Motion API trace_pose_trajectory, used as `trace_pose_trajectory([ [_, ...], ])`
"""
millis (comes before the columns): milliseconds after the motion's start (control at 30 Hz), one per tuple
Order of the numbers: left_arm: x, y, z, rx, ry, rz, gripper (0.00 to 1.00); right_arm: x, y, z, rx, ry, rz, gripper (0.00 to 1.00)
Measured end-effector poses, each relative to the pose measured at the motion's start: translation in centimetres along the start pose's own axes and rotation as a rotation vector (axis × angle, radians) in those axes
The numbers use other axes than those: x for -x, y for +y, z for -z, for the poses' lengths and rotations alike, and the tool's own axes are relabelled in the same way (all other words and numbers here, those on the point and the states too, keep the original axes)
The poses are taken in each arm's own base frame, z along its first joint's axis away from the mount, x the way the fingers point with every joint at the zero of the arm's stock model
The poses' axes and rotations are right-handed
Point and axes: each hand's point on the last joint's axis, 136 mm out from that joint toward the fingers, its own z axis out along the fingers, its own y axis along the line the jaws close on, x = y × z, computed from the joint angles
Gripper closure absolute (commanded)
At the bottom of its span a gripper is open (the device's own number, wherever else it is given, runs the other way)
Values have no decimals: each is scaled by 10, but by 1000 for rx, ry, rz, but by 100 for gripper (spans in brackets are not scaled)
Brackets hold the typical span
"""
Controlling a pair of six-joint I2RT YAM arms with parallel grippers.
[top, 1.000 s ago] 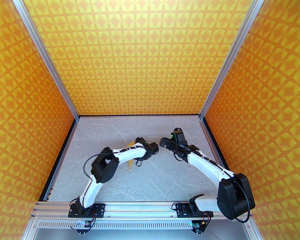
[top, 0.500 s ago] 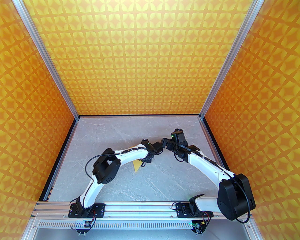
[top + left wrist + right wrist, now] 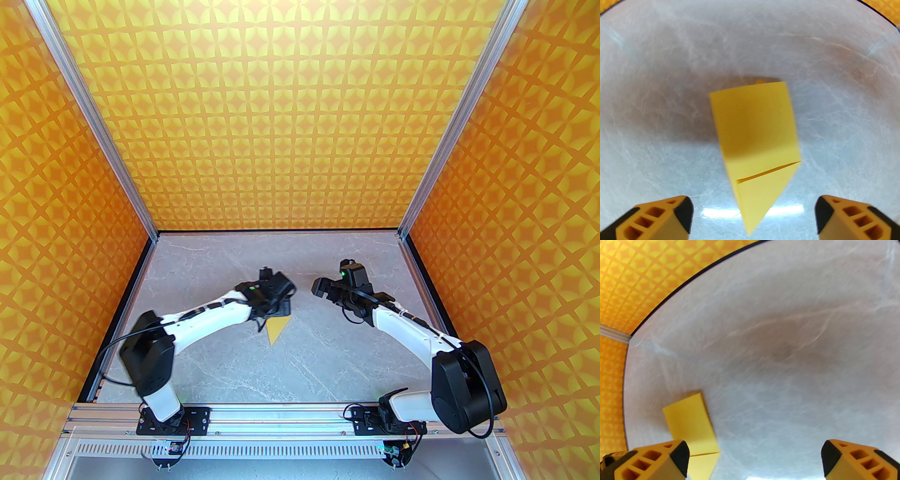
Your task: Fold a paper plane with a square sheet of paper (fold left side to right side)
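The paper plane (image 3: 754,140) is plain yellow paper folded to a narrow shape with one sharp point toward the near edge, and it lies flat on the grey marble table (image 3: 328,356). In the top view the paper plane (image 3: 275,329) pokes out from under my left gripper (image 3: 280,307). The left gripper (image 3: 753,211) hovers above it, open, fingers on either side of the point and apart from the paper. My right gripper (image 3: 321,287) stands open to the right of it. Its wrist view has the paper plane (image 3: 691,420) at lower left, behind the left one of the gripper's (image 3: 754,458) fingertips (image 3: 680,455).
Orange star-patterned walls (image 3: 281,117) close in the table on the left, back and right, with aluminium posts (image 3: 150,225) at the corners. Bare tabletop lies in front of and behind both grippers.
My left gripper was shut and carried the paper to the right; it has opened and let go. The left arm has swung back to the left and now hovers over the flat paper. The right gripper shifted slightly left.
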Motion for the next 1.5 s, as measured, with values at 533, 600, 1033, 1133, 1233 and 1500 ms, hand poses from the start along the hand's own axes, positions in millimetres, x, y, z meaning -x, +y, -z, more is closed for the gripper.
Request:
trace_pose_trajectory([
  [533, -24, -7, -35, -218, 95, 93, 100, -67, 52, -29, 147, 171, 19, 57],
  [600, -26, 1, -43, -209, 109, 107, 100, -72, 55, -31, 149, 183, 24, 57],
  [1033, -51, 21, -70, -169, 181, 105, 100, -103, 54, -48, 141, 280, 21, 56],
  [1133, -53, 21, -74, -170, 184, 102, 100, -108, 57, -53, 158, 306, 16, 56],
  [1233, -51, 20, -74, -178, 177, 103, 100, -114, 60, -59, 175, 335, 4, 57],
  [1500, -51, 19, -74, -179, 176, 103, 100, -125, 68, -75, 218, 399, -34, 57],
])
